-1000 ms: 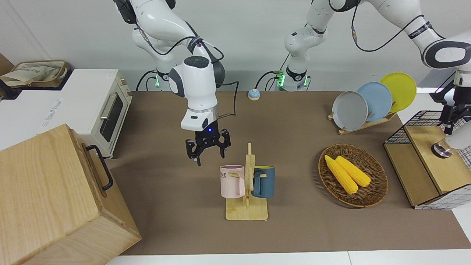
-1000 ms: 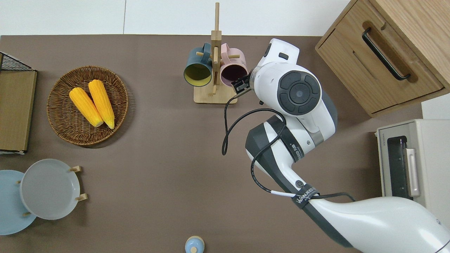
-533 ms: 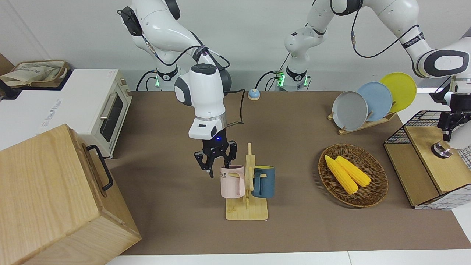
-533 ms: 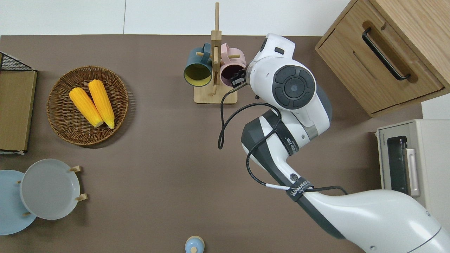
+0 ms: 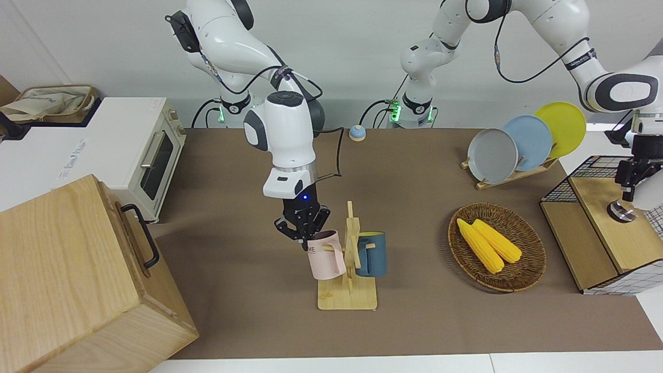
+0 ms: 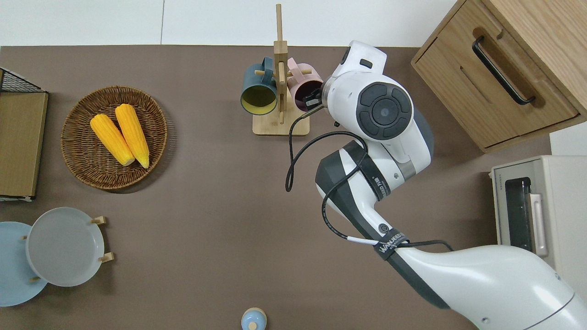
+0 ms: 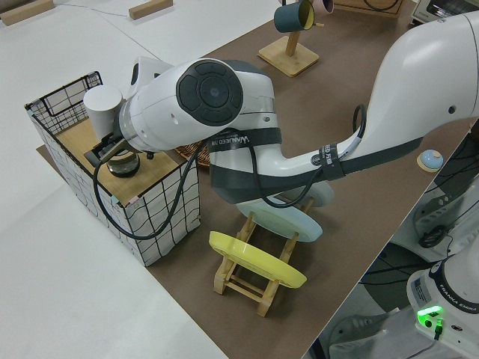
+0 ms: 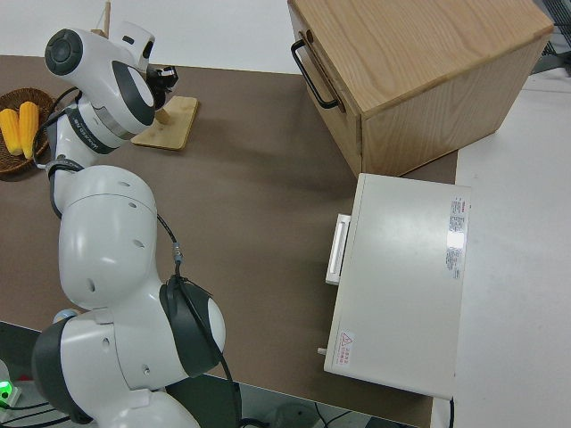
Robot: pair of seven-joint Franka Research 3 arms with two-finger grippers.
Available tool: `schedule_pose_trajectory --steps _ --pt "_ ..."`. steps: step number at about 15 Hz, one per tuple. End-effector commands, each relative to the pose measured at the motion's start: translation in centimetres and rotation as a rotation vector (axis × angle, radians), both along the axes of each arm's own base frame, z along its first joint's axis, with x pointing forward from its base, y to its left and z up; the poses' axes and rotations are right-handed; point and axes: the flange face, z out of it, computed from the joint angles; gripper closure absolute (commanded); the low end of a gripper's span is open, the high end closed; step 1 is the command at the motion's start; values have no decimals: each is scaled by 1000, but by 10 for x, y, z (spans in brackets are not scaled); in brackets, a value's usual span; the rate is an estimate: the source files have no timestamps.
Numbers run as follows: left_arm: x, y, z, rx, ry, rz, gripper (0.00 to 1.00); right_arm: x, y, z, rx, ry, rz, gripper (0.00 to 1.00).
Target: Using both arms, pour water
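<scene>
A brown table stands against a plain white wall.

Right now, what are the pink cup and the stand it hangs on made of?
The pink mug looks like matte glazed ceramic, perhaps plastic: smooth, even colour, soft sheen. The mug stand looks like pale unpainted wood, maybe bamboo, with faint grain on its flat base.

Bright, even light from above is cast over the whole scene, and only short, soft shadows are thrown on the table. Small highlights are seen on the glossy white arm shells. All views are rendered sharp, with no motion blur.
</scene>
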Motion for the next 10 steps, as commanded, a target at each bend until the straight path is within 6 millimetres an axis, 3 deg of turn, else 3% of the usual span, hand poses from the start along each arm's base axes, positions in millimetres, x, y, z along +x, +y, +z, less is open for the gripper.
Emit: schedule_pose_trajectory --steps 1,2,4,10 --pt "4 -2 -4 5 -23 1 769 4 4 0 -1 -16 -1 1000" --pt "4 -2 -4 3 -23 3 884 4 4 0 -1 -16 0 1000" --pt "4 -2 -4 2 -22 5 959 4 4 1 -3 -17 0 1000" --pt "9 -4 15 -14 -42 28 975 4 -3 8 -28 -21 -2 1000"
